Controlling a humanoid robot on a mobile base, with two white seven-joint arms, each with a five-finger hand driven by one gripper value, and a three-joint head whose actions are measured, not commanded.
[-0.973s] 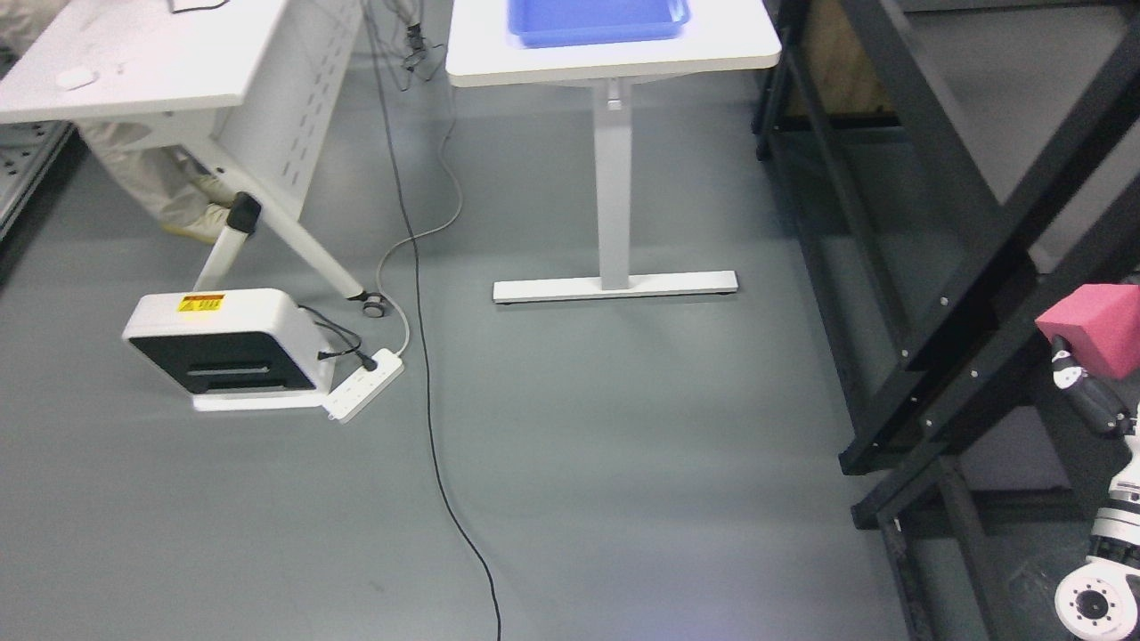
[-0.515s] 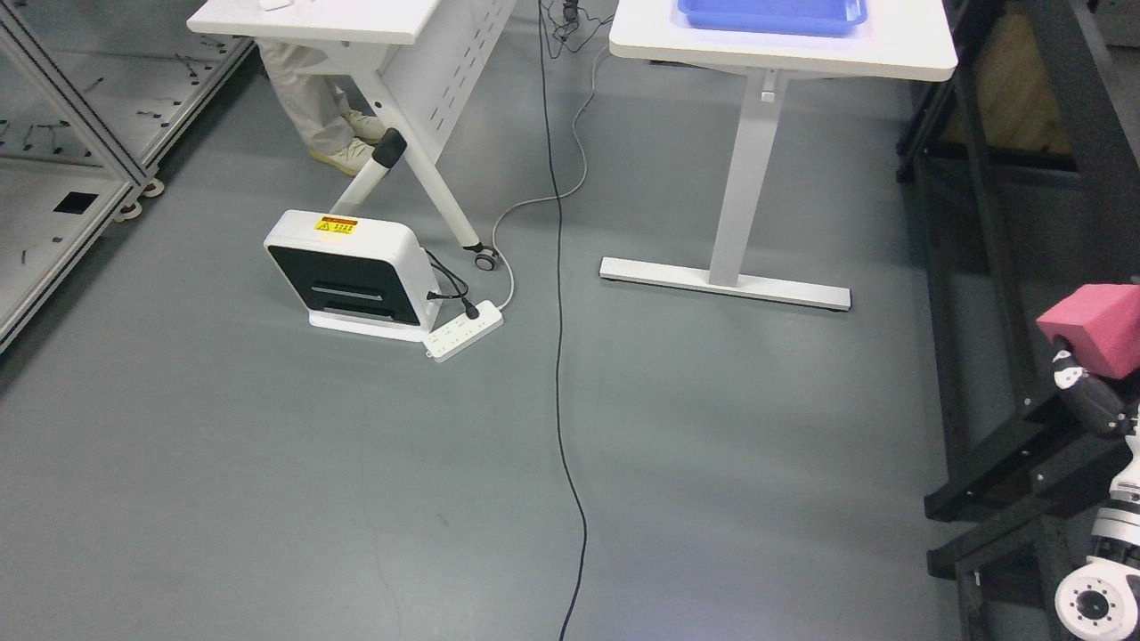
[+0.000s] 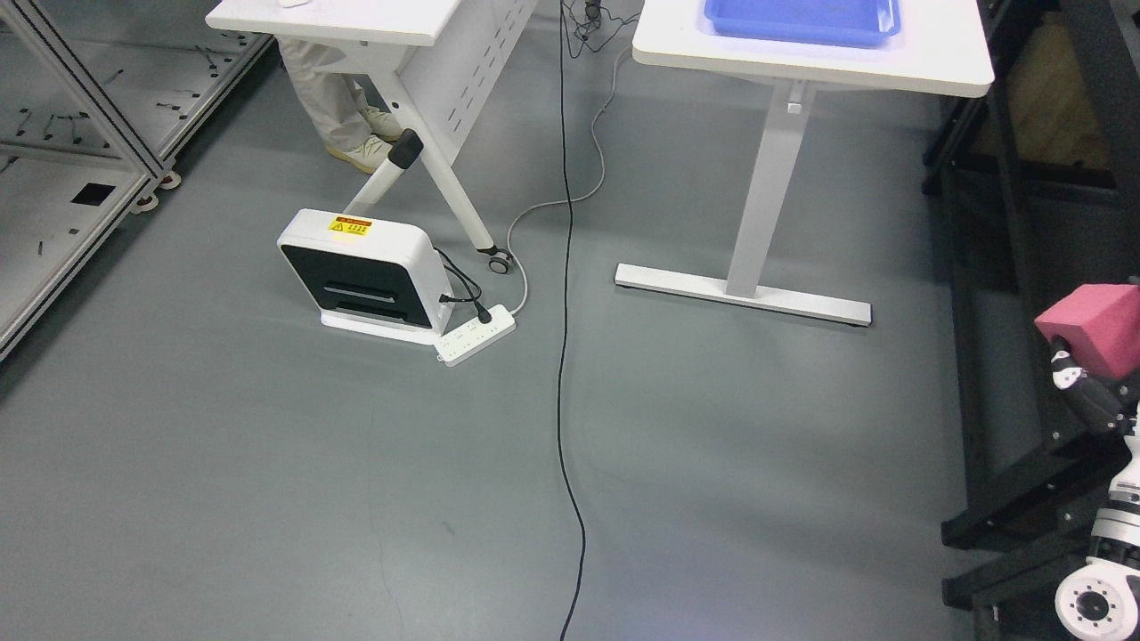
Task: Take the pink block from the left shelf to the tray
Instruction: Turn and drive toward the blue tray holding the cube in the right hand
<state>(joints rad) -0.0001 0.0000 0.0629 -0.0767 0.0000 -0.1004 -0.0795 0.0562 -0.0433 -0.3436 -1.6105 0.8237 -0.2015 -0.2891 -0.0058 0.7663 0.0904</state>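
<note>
Pink block (image 3: 1094, 328): at the right edge of the frame, mid-height, partly cut off by the border; held clear of the floor in my right hand (image 3: 1088, 390).

Right hand: black-and-white fingers (image 3: 1071, 378) curled up against the block's underside, gripping it; my forearm rises from the lower right corner, with a round white joint at the bottom edge.

Blue tray (image 3: 800, 21): top of frame, right of centre, resting on a white pedestal table (image 3: 935, 55), well apart from the block.

Black metal shelf frame (image 3: 1006, 267): right side, behind my hand.

Grey floor (image 3: 267, 463): fills most of the frame. A black cable (image 3: 565, 356) runs down its middle.

White box unit with a yellow label (image 3: 365, 276): left of centre, a white power strip (image 3: 476, 334) just beside it.

White desk (image 3: 356, 18): upper left, a person's legs (image 3: 334, 107) beneath it.

Aluminium frame rack (image 3: 71, 151): far left edge.
</note>
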